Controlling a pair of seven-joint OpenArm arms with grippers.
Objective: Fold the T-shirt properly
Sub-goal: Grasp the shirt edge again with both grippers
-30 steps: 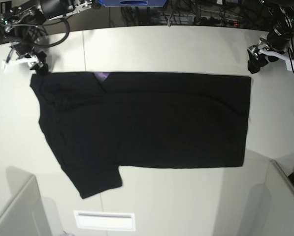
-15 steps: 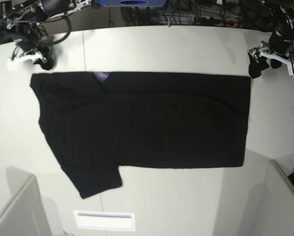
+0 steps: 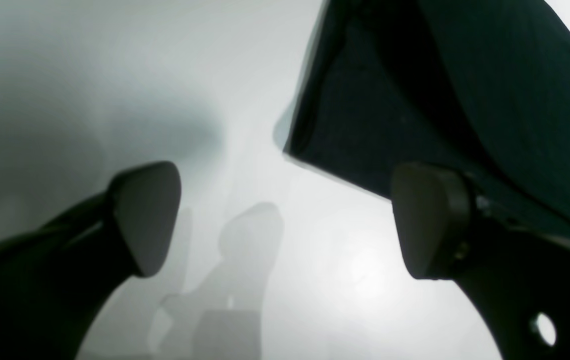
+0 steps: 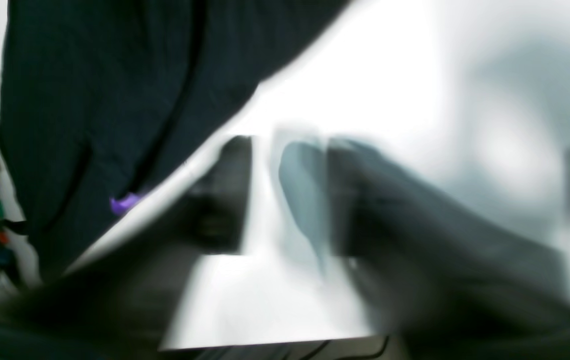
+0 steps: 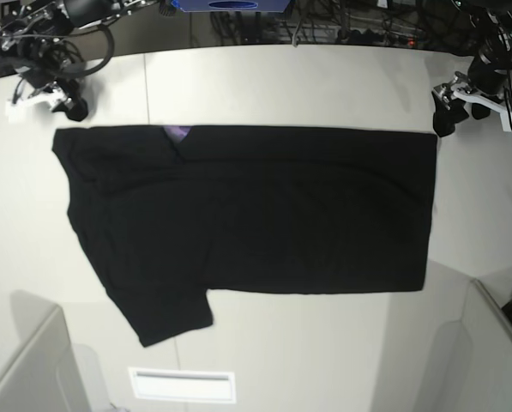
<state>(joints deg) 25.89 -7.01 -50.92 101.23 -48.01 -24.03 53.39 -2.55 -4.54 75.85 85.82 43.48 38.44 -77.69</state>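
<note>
Lying flat mid-table [image 5: 324, 77], T-shirt [image 5: 264, 215] unmoved, bare margins all round; left gripper [image 5: 445, 112] gaping empty beside hem corner, right gripper [image 5: 63, 101], hovering beside shoulder corner, blurred, opening unreadable.

base: bright even overhead light, sharp, fisheye bend at edges
left wrist: fingers [image 3: 147, 215] soft-focus, their shadows plus glare on table [image 3: 115, 75]
right wrist: heavy motion blur, washed-out glare
</note>
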